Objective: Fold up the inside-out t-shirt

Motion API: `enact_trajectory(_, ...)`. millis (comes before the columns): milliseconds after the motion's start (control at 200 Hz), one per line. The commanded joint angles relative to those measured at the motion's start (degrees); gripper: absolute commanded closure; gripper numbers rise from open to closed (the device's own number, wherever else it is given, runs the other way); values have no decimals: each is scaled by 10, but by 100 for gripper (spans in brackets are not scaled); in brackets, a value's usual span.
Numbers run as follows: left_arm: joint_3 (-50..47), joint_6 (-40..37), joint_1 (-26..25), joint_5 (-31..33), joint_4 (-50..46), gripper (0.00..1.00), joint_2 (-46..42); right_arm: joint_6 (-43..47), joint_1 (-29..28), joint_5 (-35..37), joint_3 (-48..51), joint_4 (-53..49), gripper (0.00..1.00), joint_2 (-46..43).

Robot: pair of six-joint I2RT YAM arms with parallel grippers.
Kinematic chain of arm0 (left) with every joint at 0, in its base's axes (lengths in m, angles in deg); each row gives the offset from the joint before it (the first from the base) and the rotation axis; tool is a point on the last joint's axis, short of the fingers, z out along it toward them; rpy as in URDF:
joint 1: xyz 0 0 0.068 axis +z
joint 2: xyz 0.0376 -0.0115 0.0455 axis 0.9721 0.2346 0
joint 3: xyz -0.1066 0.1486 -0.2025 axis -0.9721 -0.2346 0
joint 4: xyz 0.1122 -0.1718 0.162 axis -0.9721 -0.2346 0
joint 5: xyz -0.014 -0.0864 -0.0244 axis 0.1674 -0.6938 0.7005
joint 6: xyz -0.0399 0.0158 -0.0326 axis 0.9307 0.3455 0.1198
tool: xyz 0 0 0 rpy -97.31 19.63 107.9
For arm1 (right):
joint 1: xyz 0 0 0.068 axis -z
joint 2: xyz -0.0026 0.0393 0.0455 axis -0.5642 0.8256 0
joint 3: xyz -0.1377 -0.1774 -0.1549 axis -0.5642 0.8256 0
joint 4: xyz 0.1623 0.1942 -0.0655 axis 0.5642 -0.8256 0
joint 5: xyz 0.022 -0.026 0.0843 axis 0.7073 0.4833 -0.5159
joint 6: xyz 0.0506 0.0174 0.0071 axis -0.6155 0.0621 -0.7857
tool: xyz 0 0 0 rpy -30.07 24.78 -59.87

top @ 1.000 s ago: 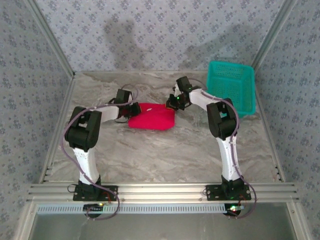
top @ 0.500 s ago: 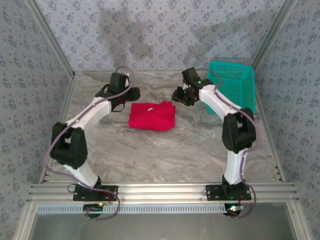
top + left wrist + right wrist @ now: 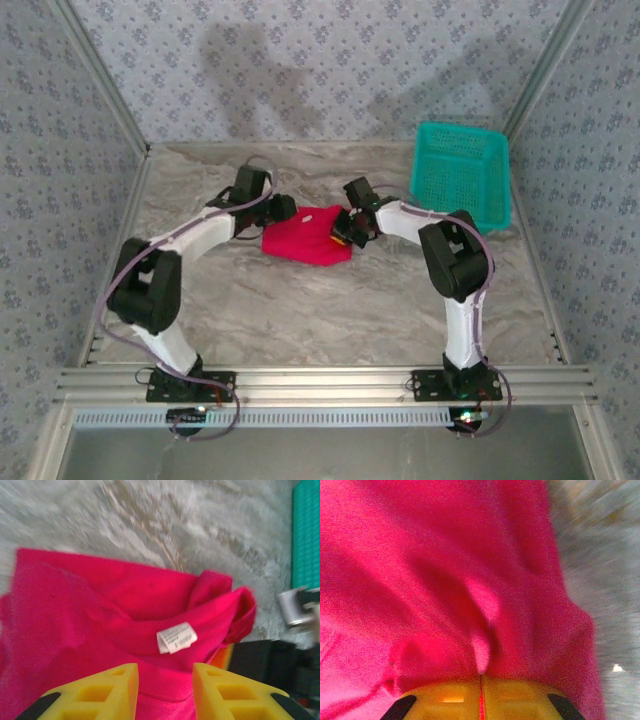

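left gripper: partly open above red t-shirt near white tag, gripping nothing | right gripper: closed, pinching cloth | risk: dragging folds apart through one-sided pull

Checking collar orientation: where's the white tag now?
Left wrist view: the white tag lies on the red t-shirt near its collar, ahead of the left gripper.

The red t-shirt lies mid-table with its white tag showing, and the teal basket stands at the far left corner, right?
Not quite: the teal basket stands at the far right corner, as the top external view shows. The rest holds: the red t-shirt lies mid-table with its white tag showing.
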Motion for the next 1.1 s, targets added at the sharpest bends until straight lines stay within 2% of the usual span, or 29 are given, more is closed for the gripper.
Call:
enact_trajectory(0, 13, 1, -13, -33, 38, 67, 48, -9, 3, 54, 53, -55, 87, 1)
enact_trajectory(240, -1, -29, -22, -7, 48, 68, 124, 40, 12, 50, 48, -96, 84, -25)
enact_trajectory(430, 3, -43, -25, 19, 26, 68, 111, 57, -14, 46, 1, -123, 72, -95)
enact_trajectory(505, 12, -45, -25, 25, 14, 68, 102, 45, -14, 21, -16, -103, 71, -94)
enact_trajectory(745, 30, -42, -27, 31, -3, 68, 94, -13, 16, -38, -53, -44, 72, 16)
enact_trajectory(939, 39, -15, -10, 58, -14, 65, 118, -29, 34, -3, -69, -74, 74, 92)
enact_trajectory(1094, 73, 10, 16, 46, 0, 65, 165, -6, 45, 22, -142, -100, 74, 135)
